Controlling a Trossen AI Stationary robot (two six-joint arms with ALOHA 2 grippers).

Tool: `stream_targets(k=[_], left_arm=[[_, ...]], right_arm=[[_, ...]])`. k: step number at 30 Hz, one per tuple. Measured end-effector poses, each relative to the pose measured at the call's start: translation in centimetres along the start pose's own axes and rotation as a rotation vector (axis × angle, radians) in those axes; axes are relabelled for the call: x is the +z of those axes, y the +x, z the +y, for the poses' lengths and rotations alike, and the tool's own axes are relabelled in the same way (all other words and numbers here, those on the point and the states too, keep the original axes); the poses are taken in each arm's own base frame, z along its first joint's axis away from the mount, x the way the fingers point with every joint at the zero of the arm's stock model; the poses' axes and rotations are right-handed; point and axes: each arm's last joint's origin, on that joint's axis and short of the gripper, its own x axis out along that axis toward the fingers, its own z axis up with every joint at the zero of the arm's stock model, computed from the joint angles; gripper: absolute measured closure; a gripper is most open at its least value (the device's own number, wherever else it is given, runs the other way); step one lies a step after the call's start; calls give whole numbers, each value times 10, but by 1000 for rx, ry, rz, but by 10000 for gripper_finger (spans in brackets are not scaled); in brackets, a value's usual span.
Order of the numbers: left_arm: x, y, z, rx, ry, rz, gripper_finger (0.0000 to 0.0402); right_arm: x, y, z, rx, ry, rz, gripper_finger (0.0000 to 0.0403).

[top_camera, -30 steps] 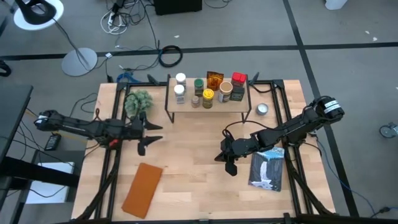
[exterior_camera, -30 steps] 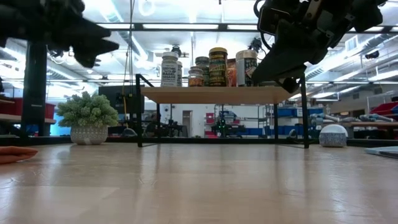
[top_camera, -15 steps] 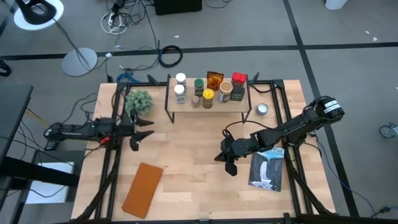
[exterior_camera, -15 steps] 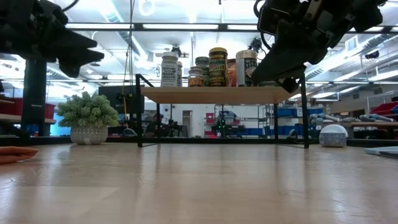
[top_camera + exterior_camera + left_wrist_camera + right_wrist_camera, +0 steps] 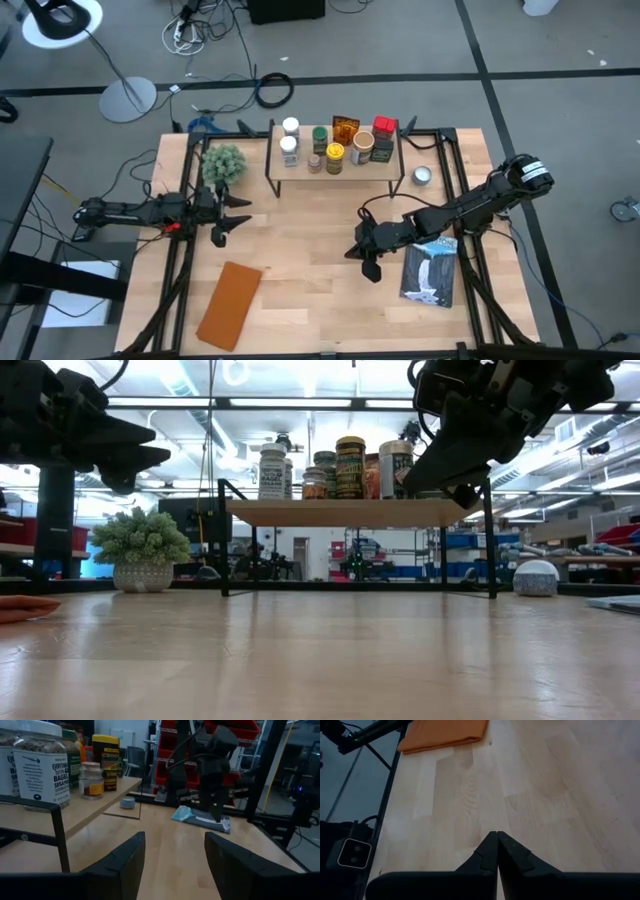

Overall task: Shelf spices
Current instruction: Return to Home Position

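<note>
Fingers of L gripper stand well apart, nothing between them. The gripper hovers over the table's left side, near the plant, pointing across toward the R arm. R gripper: fingers pressed tip to tip, holding nothing. It hangs right of table centre, just beside the blue-and-white book, aimed down at bare wood.

Shelf sits at the far edge, approx. centred. Its long axis runs L–R, parallel to that edge, w/ plank top level on black legs.

Spices all stand upright on the plank, lids up, in approx. two loose rows along the shelf's length:
- L end: white-lidded jars.
- Mid: green lid, yellow lid, amber packet.
- R end: tan lid, red box, dark tin.

Small round tin lies on the table right of the shelf. Brown pad lies front-left, long axis slanted.
</note>
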Motion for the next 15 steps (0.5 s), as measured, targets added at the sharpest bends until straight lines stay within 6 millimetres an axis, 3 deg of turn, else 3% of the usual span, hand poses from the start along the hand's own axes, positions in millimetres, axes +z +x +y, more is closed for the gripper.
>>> stream_targets(k=[8, 15], left_arm=[[0, 0, 0, 4, -1, -1, 193], [1, 0, 0, 4, -3, -9, 193]], right_arm=[[9, -2, -6, -35, -36, -65, 394], [15, -23, -5, -45, -155, -113, 394]])
